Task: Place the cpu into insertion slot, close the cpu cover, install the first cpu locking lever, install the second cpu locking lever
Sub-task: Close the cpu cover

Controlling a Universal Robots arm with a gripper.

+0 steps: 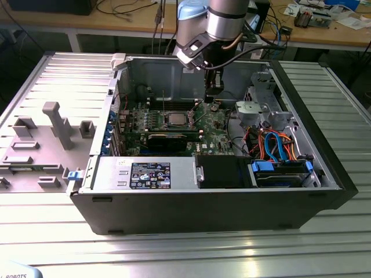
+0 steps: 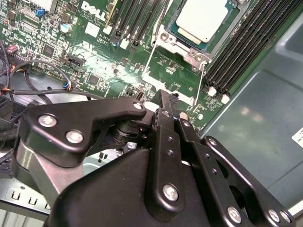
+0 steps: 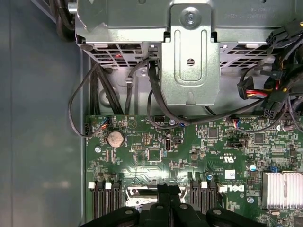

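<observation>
I see the open computer case (image 1: 203, 202) lying on a ribbed metal table (image 1: 232, 252). A grey tray with part holders stands at the exterior view's left, and cluttered wooden benches (image 1: 116, 26) stand behind. The cpu (image 1: 174, 119) sits in the insertion slot (image 2: 187, 47) on the green motherboard (image 1: 220, 123). My gripper (image 1: 213, 95), fingers pressed together and pinching nothing, hangs over the board near the socket, towards the exterior view's right.

Ribbed metal table (image 1: 232, 249); wooden bench (image 1: 116, 24) behind, cables (image 1: 134, 7) on top.
</observation>
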